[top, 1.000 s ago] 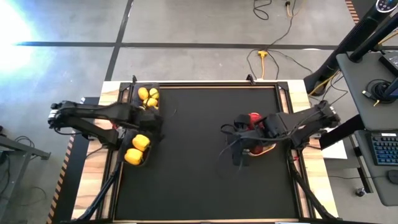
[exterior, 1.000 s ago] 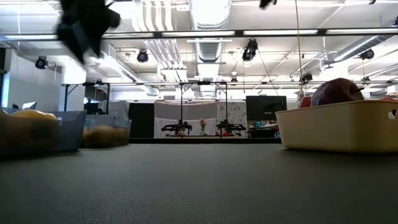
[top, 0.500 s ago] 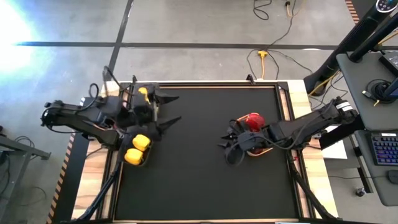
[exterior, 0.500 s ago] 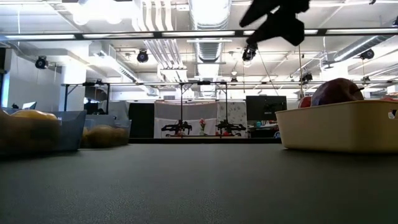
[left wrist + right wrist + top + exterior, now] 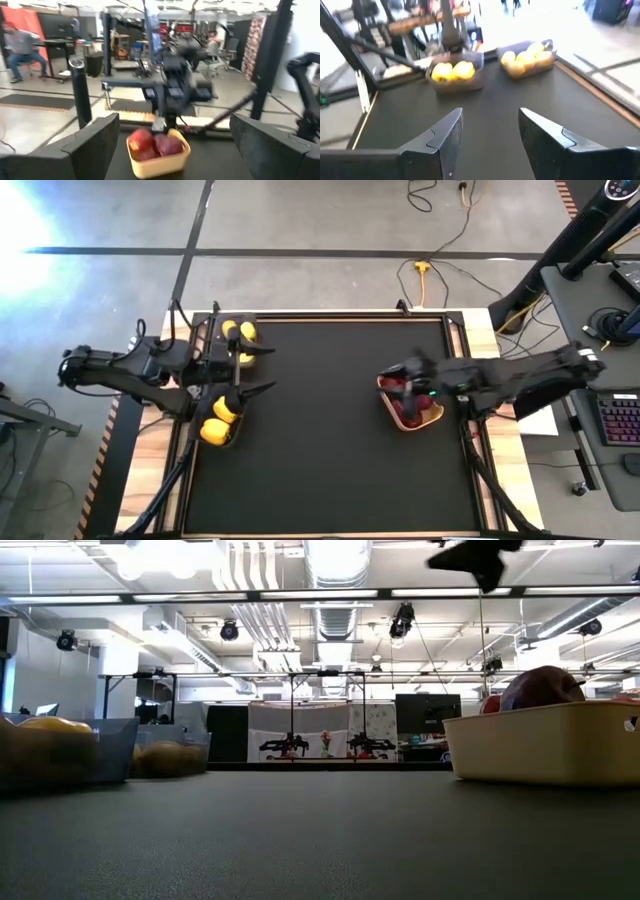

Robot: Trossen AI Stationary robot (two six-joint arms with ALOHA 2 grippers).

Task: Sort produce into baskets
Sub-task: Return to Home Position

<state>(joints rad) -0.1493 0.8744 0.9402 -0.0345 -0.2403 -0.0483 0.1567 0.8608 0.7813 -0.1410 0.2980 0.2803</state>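
High view, left gripper (image 5: 262,370): mine, fingers spread wide, empty, just beside the two black baskets.
Top black basket (image 5: 232,319): lemons (image 5: 240,332) inside, beside my left gripper.
Bottom black basket (image 5: 236,436): yellow peppers (image 5: 214,430) inside, just below that gripper in the picture.
Right gripper (image 5: 490,114): mine, fingers apart, empty, over the tan basket (image 5: 412,427) at its edge.
Tan basket contents: red produce (image 5: 410,405) inside, under my right gripper.

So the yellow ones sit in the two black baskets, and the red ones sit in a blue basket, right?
Not quite. The red ones sit in a tan basket, not a blue one; the left wrist view shows it. The yellow ones do sit in the two black baskets.
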